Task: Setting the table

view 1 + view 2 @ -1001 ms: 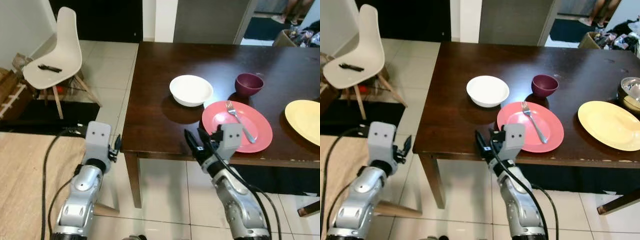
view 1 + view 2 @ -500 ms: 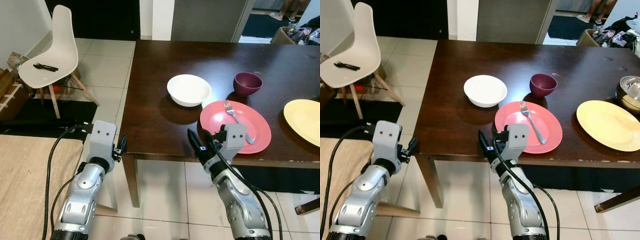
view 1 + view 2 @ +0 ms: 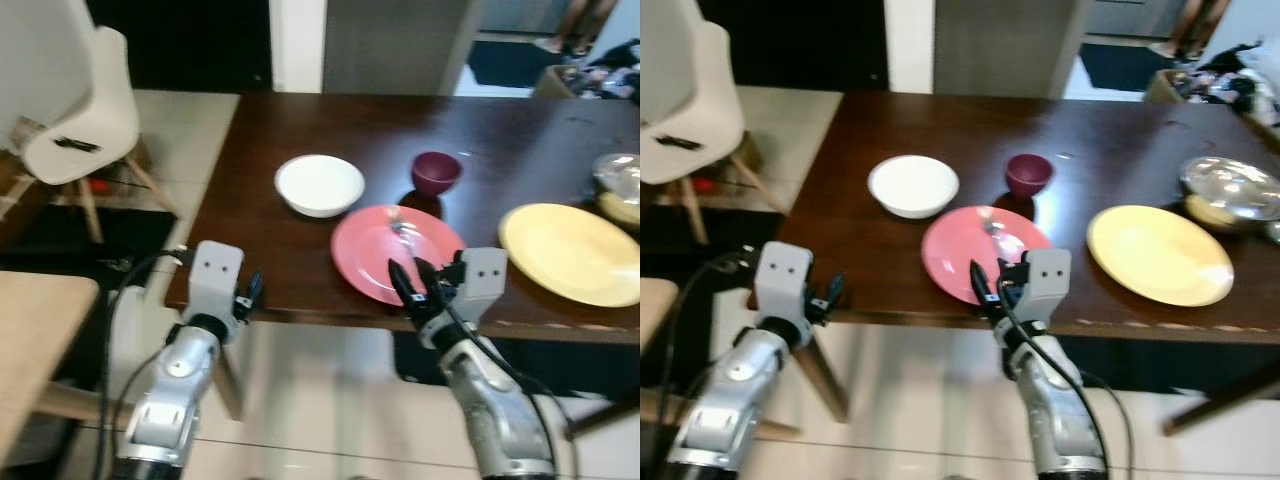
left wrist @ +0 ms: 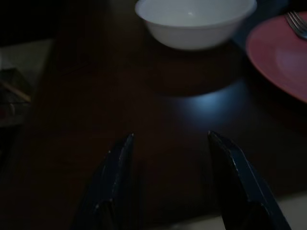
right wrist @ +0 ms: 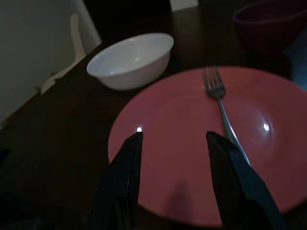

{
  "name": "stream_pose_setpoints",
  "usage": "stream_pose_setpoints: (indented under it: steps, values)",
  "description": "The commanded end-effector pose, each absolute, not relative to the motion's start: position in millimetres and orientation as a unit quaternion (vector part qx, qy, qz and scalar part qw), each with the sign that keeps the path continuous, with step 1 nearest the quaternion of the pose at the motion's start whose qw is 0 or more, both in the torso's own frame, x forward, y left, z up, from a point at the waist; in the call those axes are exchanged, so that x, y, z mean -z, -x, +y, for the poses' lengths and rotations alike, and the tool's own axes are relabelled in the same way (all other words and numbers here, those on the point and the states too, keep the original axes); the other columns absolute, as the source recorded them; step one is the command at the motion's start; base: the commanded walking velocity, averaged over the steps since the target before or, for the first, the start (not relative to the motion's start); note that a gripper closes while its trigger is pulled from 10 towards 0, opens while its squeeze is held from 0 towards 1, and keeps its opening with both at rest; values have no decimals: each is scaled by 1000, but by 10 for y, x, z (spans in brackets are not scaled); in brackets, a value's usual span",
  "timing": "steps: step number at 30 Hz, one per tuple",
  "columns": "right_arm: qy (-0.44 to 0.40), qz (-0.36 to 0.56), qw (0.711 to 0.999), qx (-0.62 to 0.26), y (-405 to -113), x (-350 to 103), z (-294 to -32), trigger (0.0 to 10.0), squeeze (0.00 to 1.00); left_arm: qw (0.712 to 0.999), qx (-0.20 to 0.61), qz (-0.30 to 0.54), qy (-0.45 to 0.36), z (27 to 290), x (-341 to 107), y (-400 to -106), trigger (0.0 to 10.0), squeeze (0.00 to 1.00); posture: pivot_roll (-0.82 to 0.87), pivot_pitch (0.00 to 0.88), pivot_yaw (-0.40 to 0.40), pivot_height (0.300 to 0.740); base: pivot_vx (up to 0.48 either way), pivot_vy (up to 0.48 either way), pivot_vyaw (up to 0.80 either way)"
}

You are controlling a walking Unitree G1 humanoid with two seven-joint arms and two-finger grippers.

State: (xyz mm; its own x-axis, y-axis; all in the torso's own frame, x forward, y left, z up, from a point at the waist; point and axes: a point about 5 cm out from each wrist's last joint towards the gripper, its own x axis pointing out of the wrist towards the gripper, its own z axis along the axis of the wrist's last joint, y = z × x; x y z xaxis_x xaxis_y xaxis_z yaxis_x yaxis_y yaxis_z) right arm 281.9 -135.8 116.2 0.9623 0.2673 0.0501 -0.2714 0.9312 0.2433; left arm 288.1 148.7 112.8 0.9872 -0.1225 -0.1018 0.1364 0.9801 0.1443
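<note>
Fork (image 5: 224, 109) lying on red plate (image 3: 372, 256) near desk (image 3: 300, 270) front edge, handle running toward right hand (image 3: 410, 283), fingers spread and hovering just short of it; left hand (image 3: 250, 295), also spread, waiting well apart just inside the corner.

To my left stands a white chair (image 3: 85, 115) on slim wooden legs, with a small dark object (image 3: 75, 144) lying on its seat; I cannot tell what that is. The floor (image 3: 190, 125) beneath it is pale tile. Near my left side I see the corner of a light wooden surface (image 3: 35, 345). Beyond the far end of the worktop a doorway opens, with a dark mat (image 3: 1120, 62) on the floor and a cluttered heap (image 3: 1230, 75) at the far right.
</note>
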Motion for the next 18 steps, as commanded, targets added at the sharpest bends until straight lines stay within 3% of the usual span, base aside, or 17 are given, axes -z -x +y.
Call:
stream_pose_setpoints:
  steps: [1,18]
  values:
    - [-124,1,983,-135,-2805,-1126,-1373,10000,0,993,63,64,-75,1496,-1063,-2862,10000,0,-96,10,45,740,0,0,0]
    - [-124,5,983,-134,-2785,-1105,-1369,10000,0,992,61,72,-79,1499,-1035,-2851,10000,0,-96,17,45,740,0,0,0]
